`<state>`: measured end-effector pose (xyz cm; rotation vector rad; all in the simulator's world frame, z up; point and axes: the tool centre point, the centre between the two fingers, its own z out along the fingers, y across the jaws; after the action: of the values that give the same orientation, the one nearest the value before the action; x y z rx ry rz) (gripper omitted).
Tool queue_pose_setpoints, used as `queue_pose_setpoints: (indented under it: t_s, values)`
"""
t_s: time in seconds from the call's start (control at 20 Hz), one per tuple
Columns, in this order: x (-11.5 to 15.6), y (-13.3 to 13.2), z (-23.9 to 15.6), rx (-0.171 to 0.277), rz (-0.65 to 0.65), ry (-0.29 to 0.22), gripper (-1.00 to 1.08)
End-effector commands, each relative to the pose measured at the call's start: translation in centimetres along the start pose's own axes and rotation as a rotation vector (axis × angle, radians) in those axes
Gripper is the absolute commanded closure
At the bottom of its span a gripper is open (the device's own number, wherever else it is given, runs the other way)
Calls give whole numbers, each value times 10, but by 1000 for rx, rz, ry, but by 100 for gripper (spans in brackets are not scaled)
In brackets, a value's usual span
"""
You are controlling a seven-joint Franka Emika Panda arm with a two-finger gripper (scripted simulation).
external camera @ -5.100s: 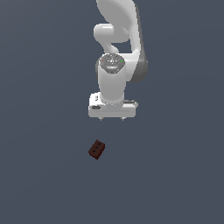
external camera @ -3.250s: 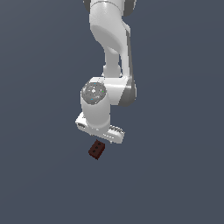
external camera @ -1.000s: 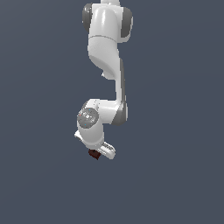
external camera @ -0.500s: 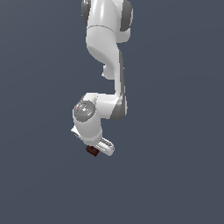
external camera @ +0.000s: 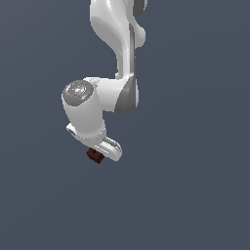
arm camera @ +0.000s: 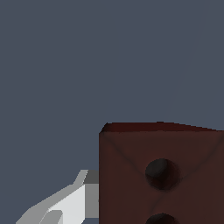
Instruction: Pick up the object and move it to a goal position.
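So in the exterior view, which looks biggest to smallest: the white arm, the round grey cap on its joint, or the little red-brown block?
1. White arm, by far the largest.
2. Round grey cap.
3. Red-brown block, smallest, though the gripper partly hides it.

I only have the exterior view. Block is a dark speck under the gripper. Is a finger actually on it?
Observer: On the wrist view, one grey-white finger meets the side of the block. The other finger is out of frame, so I cannot confirm a closed grip.
Operator: Which face is toward the wrist camera?
Observer: The face with round dark holes; two show, one cut off at the frame edge.
Operator: Anything else near it?
Observer: No. Beyond the block the wrist view shows only plain grey-blue background. In your view the block peeks out below the gripper.
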<state>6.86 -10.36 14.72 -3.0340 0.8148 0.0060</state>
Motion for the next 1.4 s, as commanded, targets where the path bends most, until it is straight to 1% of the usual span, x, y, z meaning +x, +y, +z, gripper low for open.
queue_pose_setpoints:
  t_s: [0.0, 0.5, 0.75, 1.05, 1.35]
  values:
    - [0, 8, -31, 2, 1, 3, 108]
    - [-2, 39, -144, 1, 1, 3, 108]
    - [-1, 50, -190, 1, 1, 3, 108]
    - [0, 59, -224, 1, 1, 4, 108]
    - [2, 61, -236, 1, 0, 4, 108]
